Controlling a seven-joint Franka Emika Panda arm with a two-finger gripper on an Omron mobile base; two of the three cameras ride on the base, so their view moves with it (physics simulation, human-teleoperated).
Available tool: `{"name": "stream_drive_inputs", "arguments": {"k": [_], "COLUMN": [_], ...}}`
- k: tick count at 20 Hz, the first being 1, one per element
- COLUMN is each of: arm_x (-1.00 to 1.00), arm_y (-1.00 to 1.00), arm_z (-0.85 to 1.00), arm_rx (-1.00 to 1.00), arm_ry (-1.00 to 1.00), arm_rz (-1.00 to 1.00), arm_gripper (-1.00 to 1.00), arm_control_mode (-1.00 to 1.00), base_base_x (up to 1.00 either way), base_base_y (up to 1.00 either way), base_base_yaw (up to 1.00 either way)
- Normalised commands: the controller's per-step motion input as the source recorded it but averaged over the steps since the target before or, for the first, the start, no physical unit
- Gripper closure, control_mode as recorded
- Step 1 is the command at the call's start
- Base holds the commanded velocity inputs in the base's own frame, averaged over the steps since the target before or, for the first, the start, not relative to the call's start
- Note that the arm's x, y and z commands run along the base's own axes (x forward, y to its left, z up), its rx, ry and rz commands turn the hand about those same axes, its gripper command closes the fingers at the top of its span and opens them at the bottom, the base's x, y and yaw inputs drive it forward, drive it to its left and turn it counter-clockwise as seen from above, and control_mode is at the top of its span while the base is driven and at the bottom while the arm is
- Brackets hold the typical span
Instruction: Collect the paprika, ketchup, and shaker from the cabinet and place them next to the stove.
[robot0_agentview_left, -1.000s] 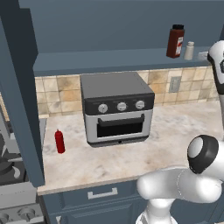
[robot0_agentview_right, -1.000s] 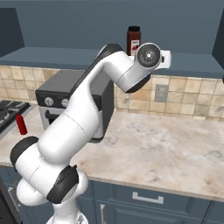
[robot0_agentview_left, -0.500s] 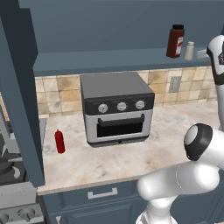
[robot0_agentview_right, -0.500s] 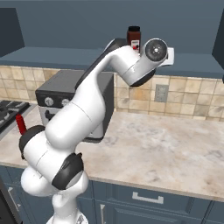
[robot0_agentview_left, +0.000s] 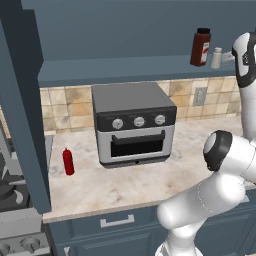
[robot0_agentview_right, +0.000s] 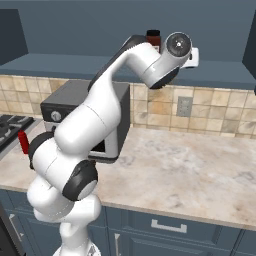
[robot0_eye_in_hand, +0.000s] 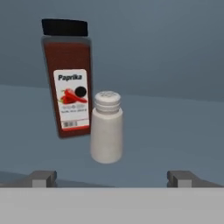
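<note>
gripper spread wide, facing shaker | paprika just beside at ten o'clock | risk: finger clips it, jar topples

Base views flank the arm; hand view faces shelf closely

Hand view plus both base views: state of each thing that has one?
paprika: upright on the cabinet shelf, cap on
shaker: upright on the shelf beside the paprika, not gripped
ketchup: upright on the counter, left of the toaster oven
toaster oven: door shut
pincer: open, empty, aimed at the shaker
</note>
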Motion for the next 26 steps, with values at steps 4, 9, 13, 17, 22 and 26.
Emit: {"name": "stream_drive_inputs", "arguments": {"k": [4, 9, 13, 17, 22, 26], "arm_x": [0.17, 0.20, 0.22, 0.19, 0.17, 0.12], "arm_y": [0.00, 0.01, 0.07, 0.09, 0.05, 0.00], "arm_z": [0.00, 0.00, 0.00, 0.00, 0.00, 0.00], "arm_rx": [0.00, 0.00, 0.00, 0.00, 0.00, 0.00], "arm_ry": [0.04, 0.05, 0.05, 0.05, 0.04, 0.01], "arm_rz": [0.00, 0.00, 0.00, 0.00, 0.00, 0.00], "arm_gripper": [-1.00, -1.00, -1.00, -1.00, -1.00, -1.00], "arm_control_mode": [-1.00, -1.00, -1.00, -1.00, -1.00, -1.00], "base_base_x": [0.00, 0.00, 0.00, 0.00, 0.00, 0.00], "base_base_y": [0.00, 0.00, 0.00, 0.00, 0.00, 0.00], "base_base_yaw": [0.00, 0.00, 0.00, 0.00, 0.00, 0.00]}}
